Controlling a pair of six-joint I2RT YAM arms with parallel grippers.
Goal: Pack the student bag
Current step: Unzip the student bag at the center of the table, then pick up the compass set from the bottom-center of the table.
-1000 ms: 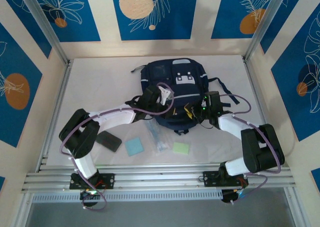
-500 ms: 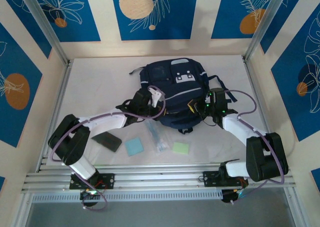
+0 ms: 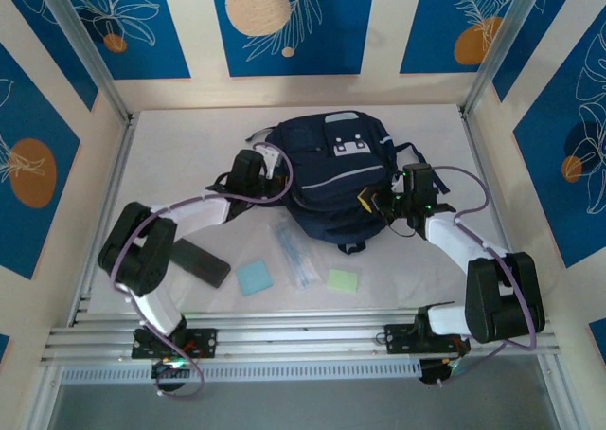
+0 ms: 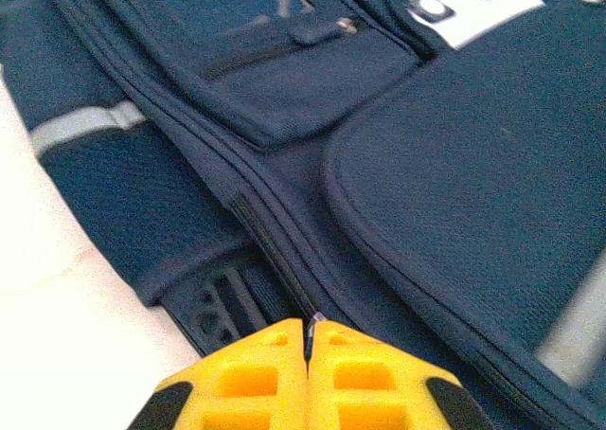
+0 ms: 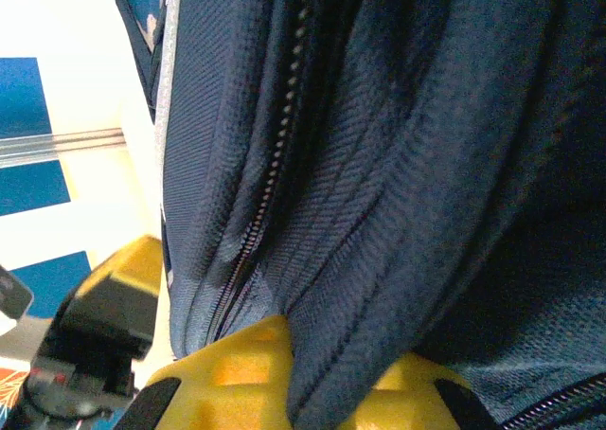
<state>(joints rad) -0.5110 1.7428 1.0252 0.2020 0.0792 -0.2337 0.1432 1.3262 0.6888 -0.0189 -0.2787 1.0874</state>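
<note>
1. Backpack (image 3: 331, 170) lies flat, front up, in the middle of the table (image 3: 170, 165).
2. Left gripper (image 4: 308, 354) closed, tips together on the zipper (image 4: 275, 259) on its left side.
3. Right gripper (image 5: 294, 368) clamped on a fabric fold at its right edge.

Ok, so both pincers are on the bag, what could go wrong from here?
The left pincer pinches what looks like a zipper pull by its very tip, so it could slip free. The right pincer holds only a fold of the student bag; pulling may drag the bag instead of opening it.
</note>
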